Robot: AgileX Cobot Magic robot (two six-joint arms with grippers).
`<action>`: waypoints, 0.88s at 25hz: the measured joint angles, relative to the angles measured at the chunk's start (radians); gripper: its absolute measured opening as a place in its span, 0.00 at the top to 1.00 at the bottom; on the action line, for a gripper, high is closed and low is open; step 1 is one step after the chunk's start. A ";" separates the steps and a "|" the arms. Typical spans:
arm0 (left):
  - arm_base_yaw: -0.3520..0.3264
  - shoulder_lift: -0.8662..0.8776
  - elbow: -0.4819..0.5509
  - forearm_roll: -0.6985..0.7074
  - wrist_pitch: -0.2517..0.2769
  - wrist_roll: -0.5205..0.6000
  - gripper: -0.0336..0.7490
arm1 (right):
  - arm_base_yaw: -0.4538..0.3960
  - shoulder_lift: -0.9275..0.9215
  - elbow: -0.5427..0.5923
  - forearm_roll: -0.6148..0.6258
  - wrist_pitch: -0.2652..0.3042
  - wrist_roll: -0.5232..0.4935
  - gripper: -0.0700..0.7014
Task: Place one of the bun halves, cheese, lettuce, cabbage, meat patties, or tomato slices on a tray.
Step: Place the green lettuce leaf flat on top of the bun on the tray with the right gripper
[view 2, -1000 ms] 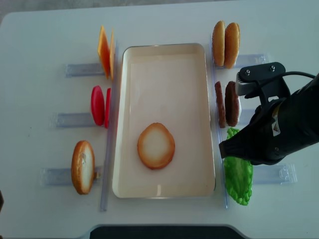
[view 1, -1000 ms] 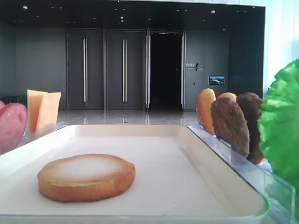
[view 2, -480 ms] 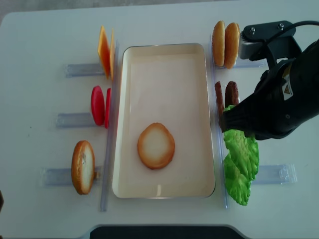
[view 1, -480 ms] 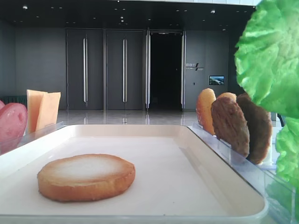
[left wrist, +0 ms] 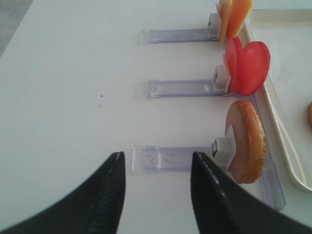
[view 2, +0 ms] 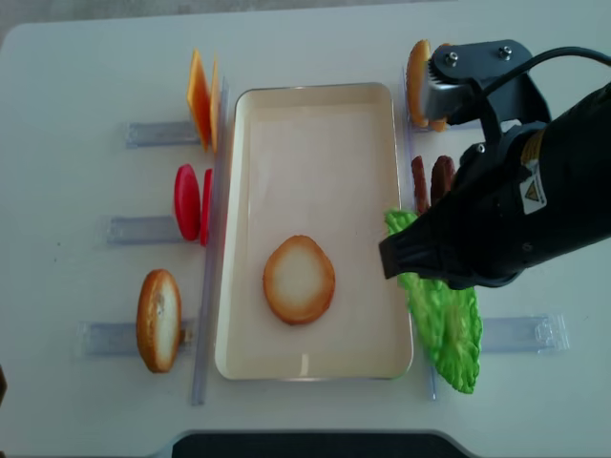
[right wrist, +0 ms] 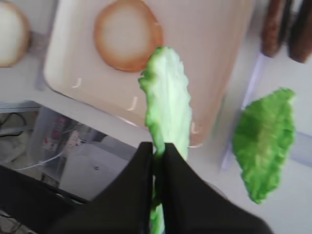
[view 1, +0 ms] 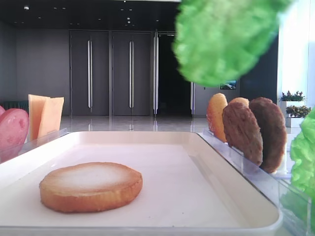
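Observation:
My right gripper (right wrist: 158, 148) is shut on a green ruffled lettuce leaf (right wrist: 168, 102). The leaf hangs over the right rim of the cream tray (view 2: 315, 143) and fills the upper right of the low view as the lettuce (view 1: 221, 39). One bun half (view 2: 299, 279) lies flat in the tray with its pale face up. A second lettuce leaf (view 2: 456, 339) stays in the rack right of the tray. My left gripper (left wrist: 156, 158) is open over bare table, with nothing between its fingers, left of a standing bun half (left wrist: 248, 141).
Clear racks flank the tray. On the left stand cheese slices (view 2: 200, 98), tomato slices (view 2: 189, 202) and a bun half (view 2: 158, 320). On the right stand two bun halves (view 1: 216, 115) and two meat patties (view 1: 256, 130). The right arm's black body (view 2: 535, 210) covers the right racks.
The right gripper has lifted the lettuce leaf out of its rack and carried it up and to the left, from beside the tray to over its right rim.

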 joint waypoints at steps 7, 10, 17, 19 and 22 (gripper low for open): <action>0.000 0.000 0.000 0.000 0.000 0.000 0.52 | 0.005 0.063 0.000 0.250 -0.124 -0.192 0.89; 0.000 0.000 0.000 0.000 0.000 0.000 0.52 | 0.005 0.141 0.000 0.425 -0.167 -0.331 0.89; 0.000 0.000 0.000 0.000 0.000 0.000 0.52 | 0.025 0.291 0.000 0.841 -0.216 -0.707 0.89; 0.000 0.000 0.000 0.000 0.000 0.000 0.52 | 0.025 0.322 0.000 0.922 -0.222 -0.781 0.89; 0.000 0.000 0.000 0.000 0.000 0.000 0.52 | 0.025 0.359 0.000 1.005 -0.250 -0.869 0.89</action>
